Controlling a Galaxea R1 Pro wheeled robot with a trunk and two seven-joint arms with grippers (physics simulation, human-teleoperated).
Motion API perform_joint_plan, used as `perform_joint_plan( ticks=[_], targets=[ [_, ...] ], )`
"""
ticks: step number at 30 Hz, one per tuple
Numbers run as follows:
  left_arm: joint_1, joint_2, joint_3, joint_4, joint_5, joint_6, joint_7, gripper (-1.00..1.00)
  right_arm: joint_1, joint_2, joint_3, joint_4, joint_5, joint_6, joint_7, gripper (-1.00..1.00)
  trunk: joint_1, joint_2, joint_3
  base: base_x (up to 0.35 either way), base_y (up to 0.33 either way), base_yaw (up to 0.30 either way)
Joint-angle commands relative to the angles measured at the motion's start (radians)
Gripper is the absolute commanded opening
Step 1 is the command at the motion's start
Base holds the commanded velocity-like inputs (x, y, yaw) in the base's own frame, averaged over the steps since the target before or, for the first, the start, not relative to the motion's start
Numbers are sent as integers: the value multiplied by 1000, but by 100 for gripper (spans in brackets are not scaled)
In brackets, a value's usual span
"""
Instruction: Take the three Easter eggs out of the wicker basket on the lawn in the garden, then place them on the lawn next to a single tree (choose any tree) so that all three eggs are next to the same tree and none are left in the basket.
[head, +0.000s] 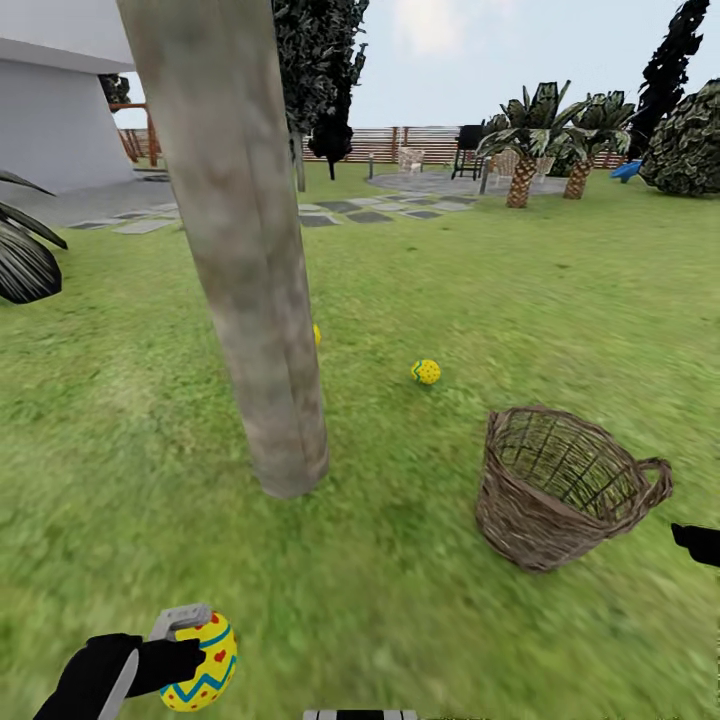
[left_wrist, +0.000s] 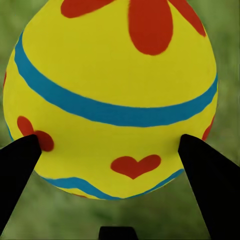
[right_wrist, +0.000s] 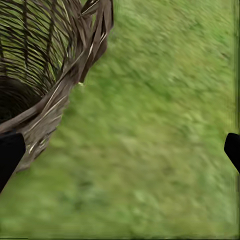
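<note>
The left hand is gripping the third Easter egg low over the lawn, its fingers pinching the egg's rounded sides. Released from any height, it is likely to roll away from the tree, as round as it is. Two eggs are lying by the trunk: one beyond the wicker basket, another peeking from behind. The right hand is hanging spread wide and empty beside the basket, risking a knock.

One yellow egg is held, two eggs lie by the trunk, wicker basket upright on grass.
</note>
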Motion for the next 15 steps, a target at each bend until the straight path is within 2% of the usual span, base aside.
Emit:
perform_joint_plan(
  ticks=[1, 9, 15],
  targets=[
    [0, 0, 0, 0, 9, 6, 2, -100, -1, 0, -2, -2, 11, 5, 9, 100, 0, 0, -1, -3, 105, -250],
    [0, -1, 1, 1, 13, 4, 2, -100, -1, 3, -5, -2, 11, 6, 9, 100, 0, 0, -1, 0, 57, -281],
    [0, 1, 4, 1, 12, 4, 2, -100, -1, 3, -5, -3, 12, 6, 9, 100, 0, 0, -1, 0, 123, -266]
  ],
)
